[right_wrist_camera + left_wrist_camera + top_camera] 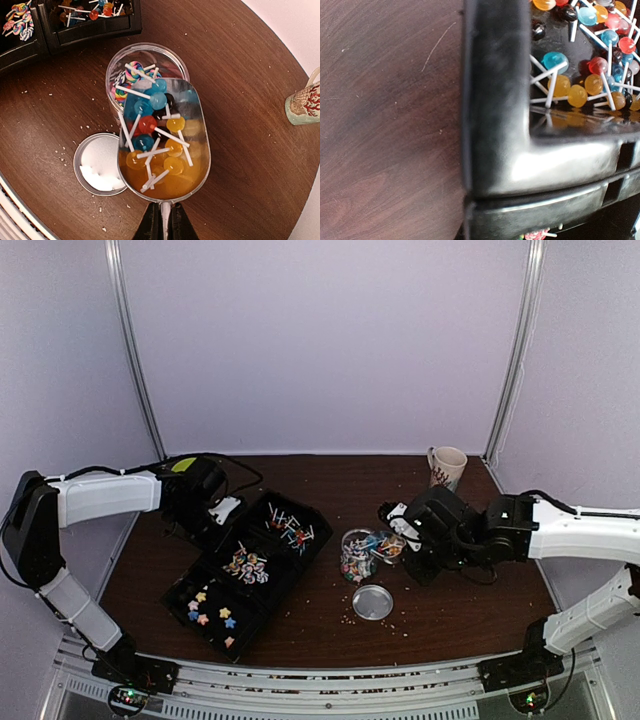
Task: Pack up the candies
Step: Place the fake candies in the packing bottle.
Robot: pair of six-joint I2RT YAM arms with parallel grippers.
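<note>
Jar: a clear jar (150,46) stands upright mid-tabletop, open, already part filled with swirl lollipops.
Lid: the lid (97,162) lies flat just beside the jar on the near side, not yet fitted.
Scoop: a shiny scoop (197,125) hangs tilted with its mouth over the jar's rim, loaded with round lollipops (150,125) in blue, red and yellow; none of this load looks tipped in yet.
Right gripper: the right gripper (162,225) is clamped tight on the scoop's thin handle.
Left gripper: the left gripper (215,508) sits at the middle of the tray's long left side, closed almost fully. Its fingers do not show in its own wrist view, so whether it pinches the rim cannot be told.
Tray: the black three-part tray (495,100) holds many more candies: round lollipops in the far section (577,95), swirl lollipops in the middle (246,565), star candies (212,608) in the near one.
Progress: judged roughly midway. Some candies are in the jar and one scoopful is ready to pour, but much stock remains in the tray.
Left to do: empty the scoop, probably fetch more, then close the jar with the lid.
Also present: a mug (447,466) at the far right, untouched, and pale crumbs scattered on the tabletop.
</note>
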